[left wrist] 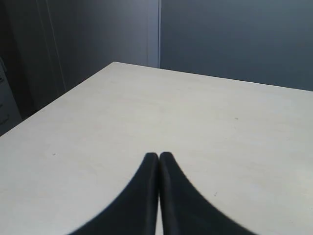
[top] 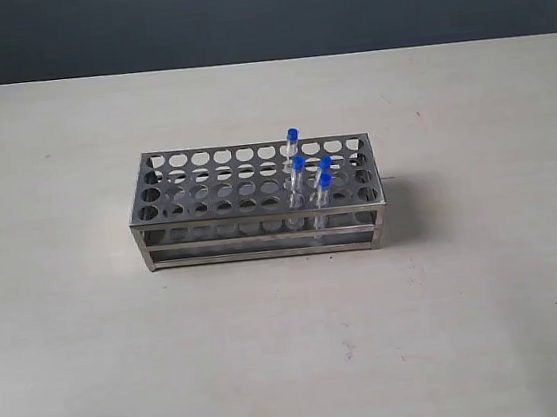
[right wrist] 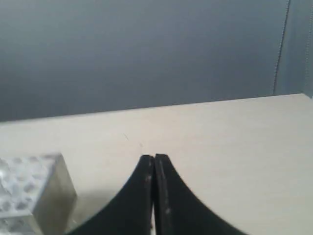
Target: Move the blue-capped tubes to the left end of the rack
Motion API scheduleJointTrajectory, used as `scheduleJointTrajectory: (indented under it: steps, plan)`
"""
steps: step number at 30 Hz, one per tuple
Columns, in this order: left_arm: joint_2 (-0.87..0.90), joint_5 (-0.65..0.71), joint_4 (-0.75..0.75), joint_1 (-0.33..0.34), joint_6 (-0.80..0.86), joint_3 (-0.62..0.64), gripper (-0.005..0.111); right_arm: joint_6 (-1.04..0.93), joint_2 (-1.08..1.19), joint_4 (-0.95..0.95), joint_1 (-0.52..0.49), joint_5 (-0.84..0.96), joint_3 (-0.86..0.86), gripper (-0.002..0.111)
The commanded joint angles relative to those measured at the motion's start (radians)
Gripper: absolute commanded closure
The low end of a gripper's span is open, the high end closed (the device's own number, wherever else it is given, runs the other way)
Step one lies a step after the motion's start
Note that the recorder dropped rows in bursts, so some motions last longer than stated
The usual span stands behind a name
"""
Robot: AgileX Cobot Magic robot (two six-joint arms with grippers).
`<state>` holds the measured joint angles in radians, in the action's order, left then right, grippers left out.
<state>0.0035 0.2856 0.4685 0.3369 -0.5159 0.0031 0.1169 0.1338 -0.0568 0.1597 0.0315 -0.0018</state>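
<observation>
Waiting to start, we judge: left fingers [left wrist: 142,196] and right fingers [right wrist: 139,196] pressed together, empty; rack [top: 219,219] sits centre of counter [top: 92,340]; four blue-capped tubes [top: 300,176] stand at its end nearer the right edge, none relocated.

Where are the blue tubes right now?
In the exterior view, the four tubes stand close together in the right part of the rack, a little short of its right end.
</observation>
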Motion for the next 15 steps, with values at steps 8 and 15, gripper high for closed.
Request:
scheduleJointTrajectory:
  steps: [8,15]
  plan:
    - [-0.004,0.007,-0.001,0.002,-0.001,-0.003,0.106,0.318,-0.005,-0.515,-0.006,-0.143,0.002,0.109]
    - [-0.004,0.007,-0.001,0.002,-0.001,-0.003,0.106,0.268,-0.005,-0.476,-0.006,-0.132,0.002,0.109]
